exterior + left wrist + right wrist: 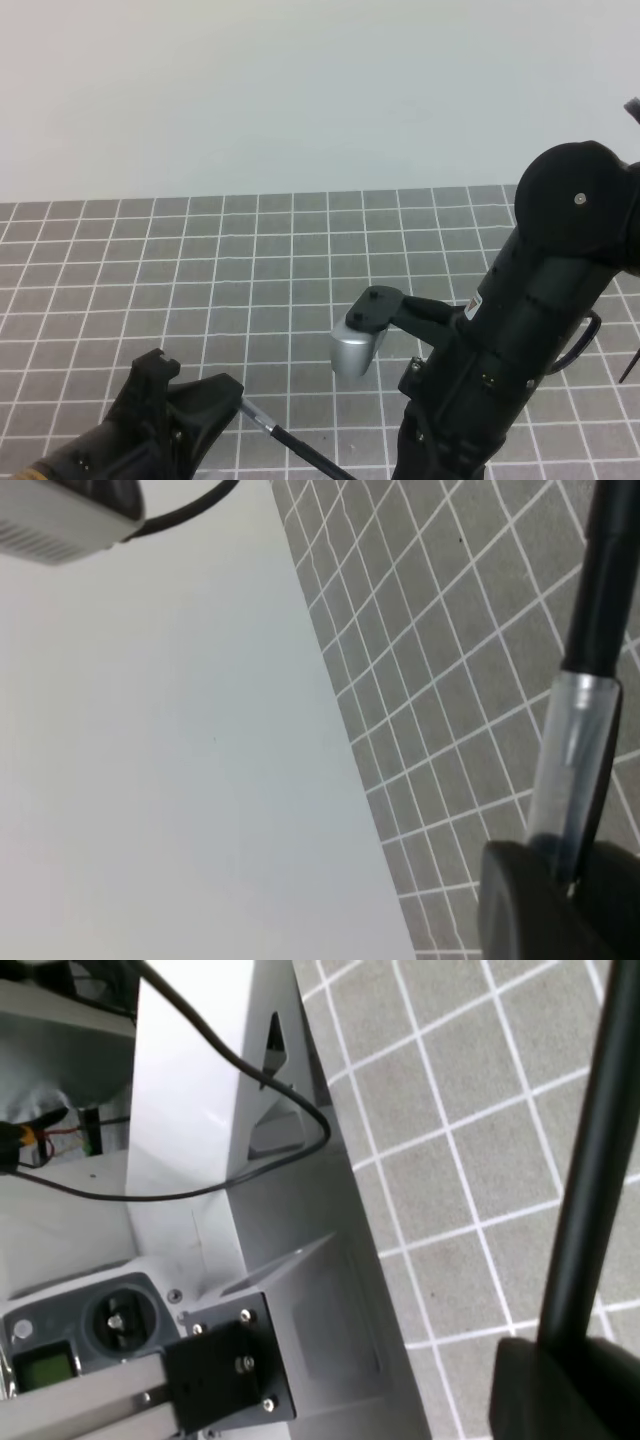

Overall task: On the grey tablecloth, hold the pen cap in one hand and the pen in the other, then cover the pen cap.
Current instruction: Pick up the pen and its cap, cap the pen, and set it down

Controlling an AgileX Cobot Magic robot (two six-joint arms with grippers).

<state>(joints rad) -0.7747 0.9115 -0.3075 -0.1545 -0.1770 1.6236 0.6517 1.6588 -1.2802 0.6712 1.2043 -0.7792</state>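
1. Over the grey tablecloth (250, 260), both arms are working low at the near edge of the high view.
2. At lower left, the left gripper (215, 395) is clamping fully closed on the pen cap (570, 770), which is showing in the left wrist view as a translucent sleeve rising from the fingers (530, 905).
3. From the cap's far end, the pen (300, 452) is running as a thin black shaft toward the right arm; cap and pen are appearing joined.
4. In the right wrist view, the right gripper (565, 1385) is pinching narrowly on the pen's black shaft above the cloth.
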